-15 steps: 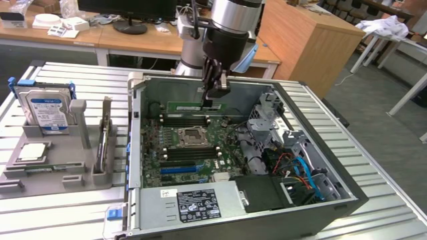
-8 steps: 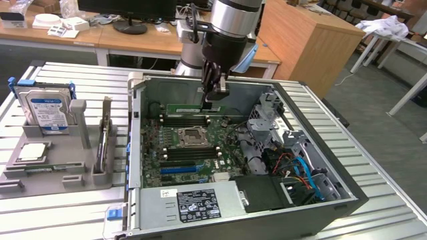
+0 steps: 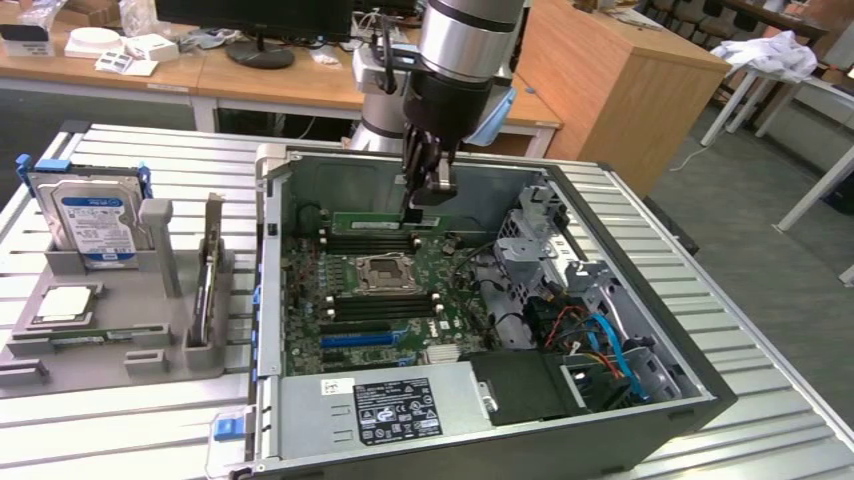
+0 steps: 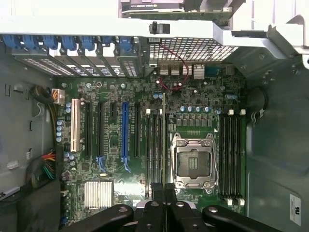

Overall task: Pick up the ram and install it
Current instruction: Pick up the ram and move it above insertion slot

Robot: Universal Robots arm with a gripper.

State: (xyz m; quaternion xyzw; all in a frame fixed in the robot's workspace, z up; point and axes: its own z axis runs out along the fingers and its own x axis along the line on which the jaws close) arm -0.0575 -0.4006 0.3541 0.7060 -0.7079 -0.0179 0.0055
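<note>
So in the exterior view, your arm is reaching down into the open computer case point(image 3: 667, 400), and the claw point(image 3: 424, 205) sits well above the motherboard point(image 3: 350, 305), on the near side of the empty processor socket point(image 3: 380, 270). The fingers are pinched together on one end of the ram point(image 3: 367, 221), and the green stick runs out level toward the exterior view's left, high over the near bank of memory slots point(image 3: 380, 242). It isn't touching a slot. Off to the exterior view's left, the hard drive point(image 3: 94, 215) and the processor chip point(image 3: 64, 303) sit in their grey holder point(image 3: 147, 300) on the table point(image 3: 134, 430). In the wrist view, you're looking straight down the claw point(image 4: 165, 191). The ram point(image 4: 165, 140) shows edge-on as a thin line clamped between the fingers, lined up along the slots point(image 4: 153, 150) just beside the socket point(image 4: 192, 162).
</note>
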